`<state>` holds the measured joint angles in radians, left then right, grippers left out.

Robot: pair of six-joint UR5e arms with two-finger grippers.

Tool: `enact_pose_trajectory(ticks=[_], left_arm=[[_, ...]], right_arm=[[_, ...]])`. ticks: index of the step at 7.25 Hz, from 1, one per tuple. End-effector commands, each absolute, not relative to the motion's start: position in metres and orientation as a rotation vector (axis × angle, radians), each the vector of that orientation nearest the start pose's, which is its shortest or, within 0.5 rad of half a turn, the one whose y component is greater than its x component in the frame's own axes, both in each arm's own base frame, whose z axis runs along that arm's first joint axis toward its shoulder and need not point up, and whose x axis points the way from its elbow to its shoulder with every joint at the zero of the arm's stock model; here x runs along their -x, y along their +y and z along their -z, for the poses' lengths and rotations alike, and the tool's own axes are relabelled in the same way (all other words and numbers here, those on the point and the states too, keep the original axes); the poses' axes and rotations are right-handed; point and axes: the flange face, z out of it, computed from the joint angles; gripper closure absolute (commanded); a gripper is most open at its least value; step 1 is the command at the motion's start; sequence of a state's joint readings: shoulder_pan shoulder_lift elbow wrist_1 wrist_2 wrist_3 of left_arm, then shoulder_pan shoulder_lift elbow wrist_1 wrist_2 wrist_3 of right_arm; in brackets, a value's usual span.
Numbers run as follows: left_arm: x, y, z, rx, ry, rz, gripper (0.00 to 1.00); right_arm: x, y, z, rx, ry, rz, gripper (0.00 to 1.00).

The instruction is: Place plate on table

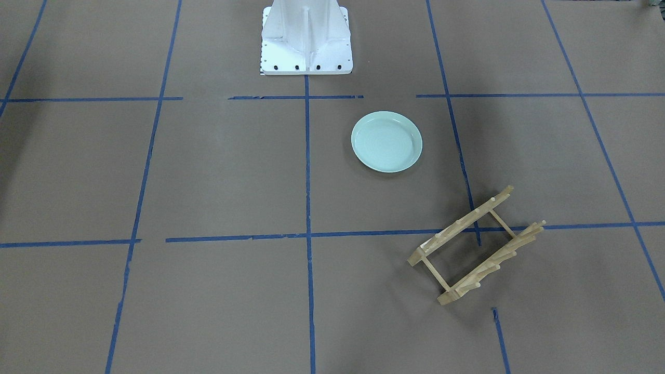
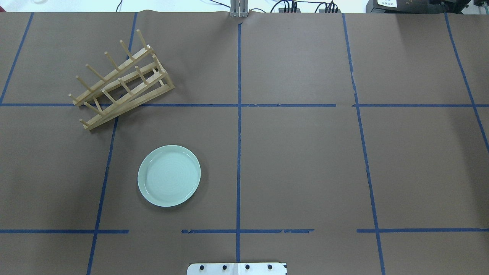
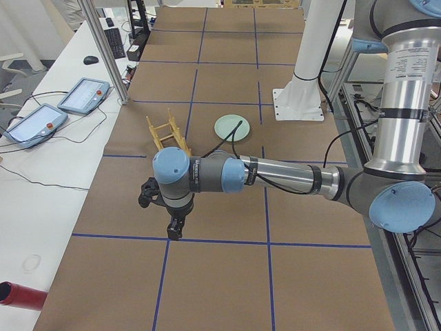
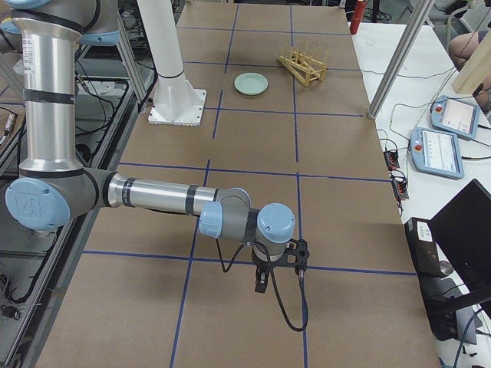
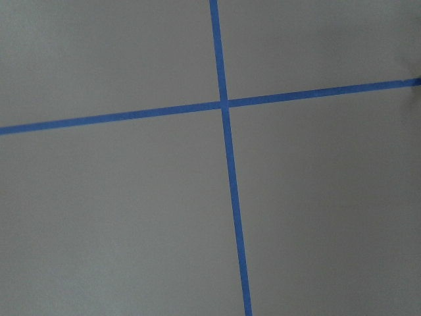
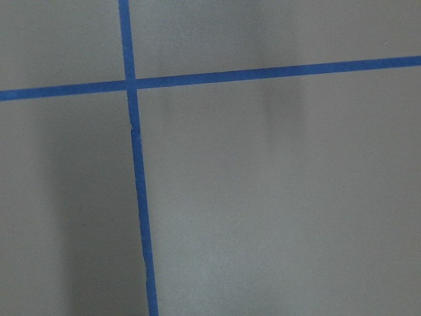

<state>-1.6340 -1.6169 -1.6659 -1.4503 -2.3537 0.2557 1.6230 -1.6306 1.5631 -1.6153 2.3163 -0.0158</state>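
Mint-green plate (image 2: 169, 176) lies flat, upright, on the brown table (image 2: 305, 164)

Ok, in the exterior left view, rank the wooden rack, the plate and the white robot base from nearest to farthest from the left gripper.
From the left gripper:
1. wooden rack, straight beyond it.
2. plate, further on, toward the robot.
3. white robot base, farthest, at the robot's side.
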Motion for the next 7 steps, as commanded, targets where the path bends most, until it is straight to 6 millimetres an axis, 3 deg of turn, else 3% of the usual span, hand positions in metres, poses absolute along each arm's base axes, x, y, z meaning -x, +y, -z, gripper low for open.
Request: enact_pose_trajectory(ticks=[1,3,4,6,7], left_arm=[[0.097,-0.518,-0.593,-0.136,0.769,-0.183,0.0],[0.096,-0.514,-0.628,-0.045,0.784,-0.146,0.0],[0.097,-0.515,-0.627,-0.047,0.774,-0.152,0.0],[0.1,-0.549,-0.59,-0.116,0.763,-0.185,0.0],[0.1,-0.551,-0.581,-0.133,0.758,-0.192,0.0]], right_arm=[[-0.089,-0.453,-0.697,0.082,-0.748,-0.077,0.0],[-0.089,-0.453,-0.697,0.082,-0.748,-0.077,0.0],[-0.089,-0.453,-0.697,0.082,-0.748,-0.077,0.0],[-0.089,-0.453,-0.697,0.082,-0.748,-0.077,0.0],[-0.089,-0.453,-0.697,0.082,-0.748,-0.077,0.0]])
